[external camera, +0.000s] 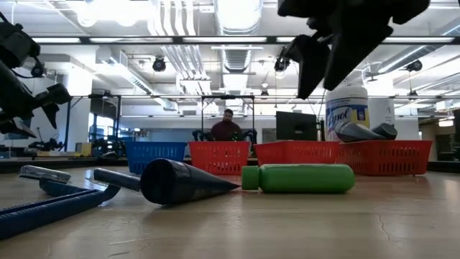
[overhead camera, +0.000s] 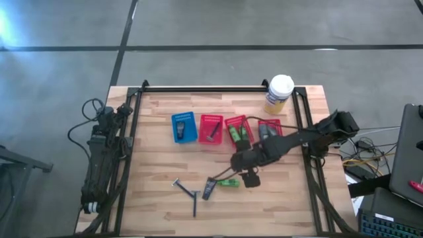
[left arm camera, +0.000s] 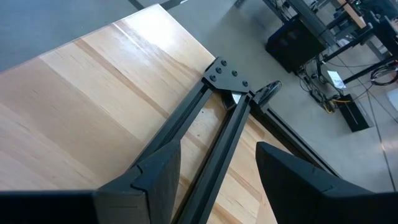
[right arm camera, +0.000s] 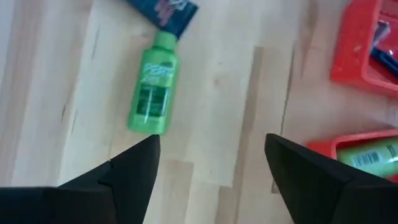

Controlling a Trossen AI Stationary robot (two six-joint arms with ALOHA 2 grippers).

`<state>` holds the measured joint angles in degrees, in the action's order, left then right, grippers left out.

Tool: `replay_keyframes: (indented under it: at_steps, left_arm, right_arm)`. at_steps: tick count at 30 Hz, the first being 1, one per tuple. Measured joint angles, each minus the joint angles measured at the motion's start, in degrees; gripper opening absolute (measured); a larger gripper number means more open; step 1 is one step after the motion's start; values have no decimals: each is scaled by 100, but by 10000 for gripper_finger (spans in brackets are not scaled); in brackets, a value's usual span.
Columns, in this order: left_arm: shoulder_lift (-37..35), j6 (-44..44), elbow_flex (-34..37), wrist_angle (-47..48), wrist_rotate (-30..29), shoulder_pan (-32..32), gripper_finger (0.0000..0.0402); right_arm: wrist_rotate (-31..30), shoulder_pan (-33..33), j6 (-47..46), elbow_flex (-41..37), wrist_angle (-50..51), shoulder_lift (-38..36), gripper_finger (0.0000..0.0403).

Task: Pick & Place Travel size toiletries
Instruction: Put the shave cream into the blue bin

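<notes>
Nearest the table's front edge lie two dark blue razors [overhead camera: 187,194], with one dark grey tube [overhead camera: 209,190] and one green bottle [overhead camera: 229,182] just behind them, all loose on the wood. Above that bottle hangs the right gripper [overhead camera: 248,177], fingers spread and empty; judging by this, a pick is beginning, and the next move calls for lowering squarely over the bottle. Farther back stand one blue basket [overhead camera: 184,127] and three red baskets [overhead camera: 211,129], some already holding items. Far left, the left gripper [left arm camera: 211,180] waits open
</notes>
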<state>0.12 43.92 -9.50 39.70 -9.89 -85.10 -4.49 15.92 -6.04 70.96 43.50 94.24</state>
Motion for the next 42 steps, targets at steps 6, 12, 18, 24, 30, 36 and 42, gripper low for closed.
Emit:
replay_keyframes:
  at_steps: [6,12,18,24,30,36,42]
  left_arm:
    - [0,0,0,0,-1,2,214]
    - [2,0,0,0,-2,2,214]
    - [2,0,0,0,-2,2,214]
    - [2,1107,-82,88,727,2,213]
    - [11,681,-343,-844,1342,77,213]
    - [201,-148,-1085,-2654,2289,205,213]
    - [1399,-39,-2034,-2582,3365,546,213]
  right_arm:
    - [-158,-13,-569,6,-16,39,274]
    - [-168,-2,-1296,7,36,39,264]
    - [-315,-7,-1353,7,10,83,253]
    - [-317,-7,-1520,7,2,83,244]
    - [-341,-7,-1637,4,12,83,240]
    - [-343,-18,-1645,0,36,83,251]
    - [-361,-112,-1646,0,42,83,265]
